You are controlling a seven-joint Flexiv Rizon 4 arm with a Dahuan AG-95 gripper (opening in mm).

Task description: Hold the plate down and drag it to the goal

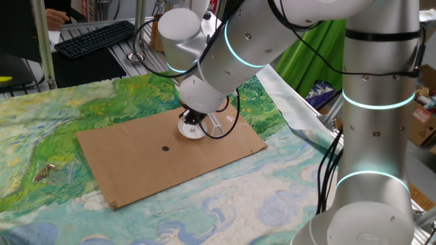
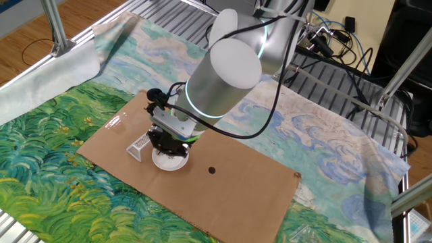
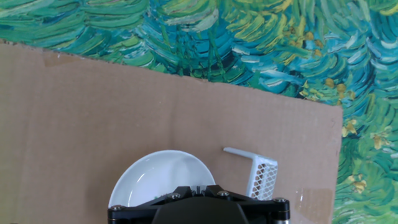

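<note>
We find the hand (image 2: 169, 144) closed with nothing between its fingers, pressing on the plate (image 2: 169, 160) that sits just beside the goal (image 2: 140, 146) on the cardboard sheet (image 2: 236, 182); we advise steady downward pressure through a short, slow drag.

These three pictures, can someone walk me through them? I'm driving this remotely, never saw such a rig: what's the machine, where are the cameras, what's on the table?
The big white jointed machine is one robot arm. Two pictures come from fixed cameras on different sides of the table; the third looks down from the arm's hand. On a painted cloth lies a cardboard sheet. On it sit the white plate, the goal, a small white angled bracket close beside the plate, and a black dot. The gripper is shut and sits down on the plate, gripping nothing.
</note>
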